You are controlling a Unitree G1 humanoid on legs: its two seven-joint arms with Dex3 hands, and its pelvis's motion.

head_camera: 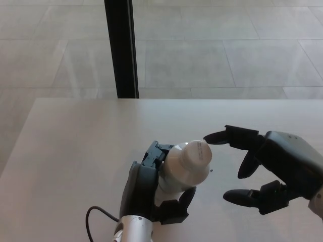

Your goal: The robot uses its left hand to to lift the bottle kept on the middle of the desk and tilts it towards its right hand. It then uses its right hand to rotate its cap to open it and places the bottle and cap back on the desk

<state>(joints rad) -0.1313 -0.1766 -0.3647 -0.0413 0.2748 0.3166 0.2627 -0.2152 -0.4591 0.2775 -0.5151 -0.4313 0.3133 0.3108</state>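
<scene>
Where fingers (174, 209) wrap, bottle (182, 169) body unseen.

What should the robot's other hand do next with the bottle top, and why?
Probably close the right hand onto the cap. The left hand holds the white bottle tilted toward it with the cap on, and the right hand's fingers are spread, one fingertip right beside the cap.

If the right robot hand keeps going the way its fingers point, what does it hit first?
Most likely the white cap of the bottle held in the left robot hand. The right robot hand is open, its top fingertip right beside the cap; depth is uncertain.
</scene>
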